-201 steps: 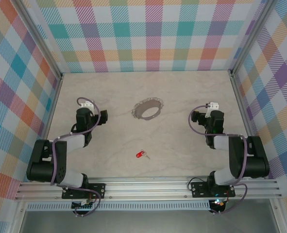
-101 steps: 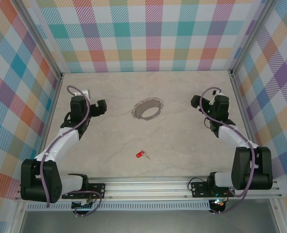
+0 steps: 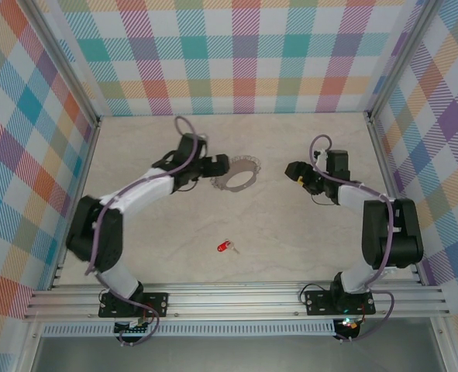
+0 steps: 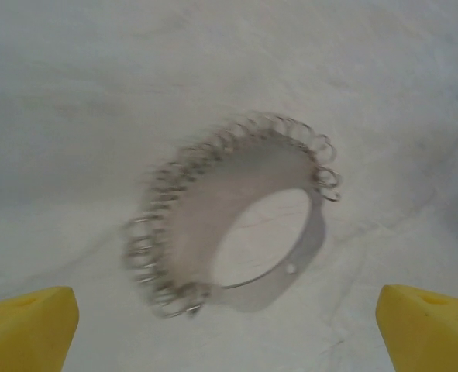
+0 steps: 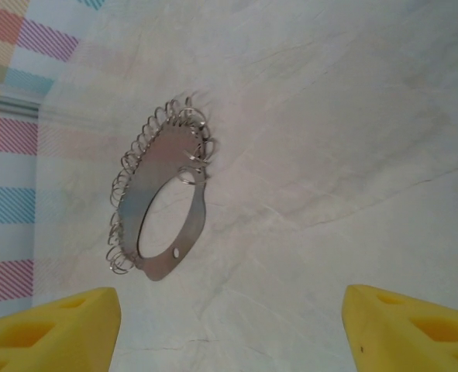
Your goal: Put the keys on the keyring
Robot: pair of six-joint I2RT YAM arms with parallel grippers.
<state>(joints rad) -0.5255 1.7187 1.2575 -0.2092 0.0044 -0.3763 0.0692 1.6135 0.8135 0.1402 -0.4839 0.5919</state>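
- Overhead, we see the red-headed key [image 3: 225, 247] on the desk [image 3: 290, 248], well apart from the keyring [image 3: 235, 173].
- Wrist views resolve wire loops [image 4: 145, 246] fringing the keyring.
- Left jaws and right jaws stand spread, with the keyring ahead of each, untouched.

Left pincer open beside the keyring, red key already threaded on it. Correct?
Not quite. The left pincer is open beside the keyring, but the red key is not threaded on it. The top external view shows it lying loose on the table, well apart from the keyring and nearer the arm bases.
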